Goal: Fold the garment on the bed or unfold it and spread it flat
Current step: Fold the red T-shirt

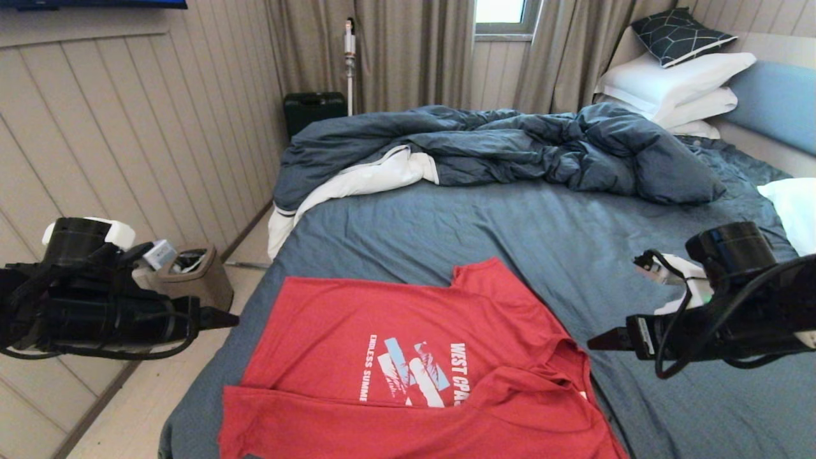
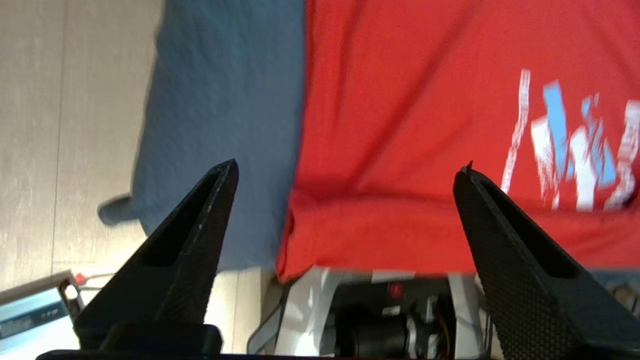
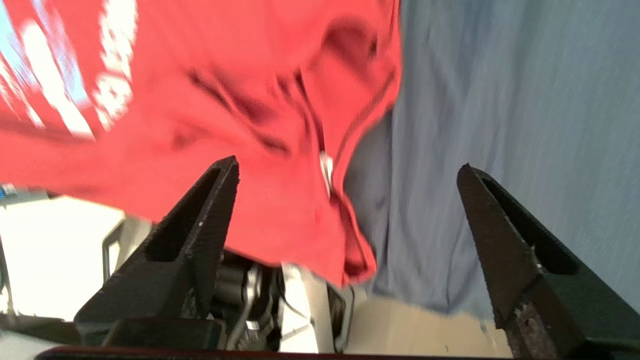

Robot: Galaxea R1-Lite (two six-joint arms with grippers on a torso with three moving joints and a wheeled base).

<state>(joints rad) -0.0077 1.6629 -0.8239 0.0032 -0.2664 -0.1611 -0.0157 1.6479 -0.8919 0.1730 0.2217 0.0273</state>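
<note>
Red garment (image 1: pixel 408 376) spread on the near end of the bed (image 1: pixel 548 248), print side up, its near part folded over in a band. Left hand (image 2: pixel 345 172) raised over the garment's left edge, jaws wide, holding nothing. Right hand (image 3: pixel 347 170) raised over its collar side, likewise wide and empty. Beyond the garment, rumpled duvet (image 1: pixel 510 150), then pillows (image 1: pixel 676 83).
</note>
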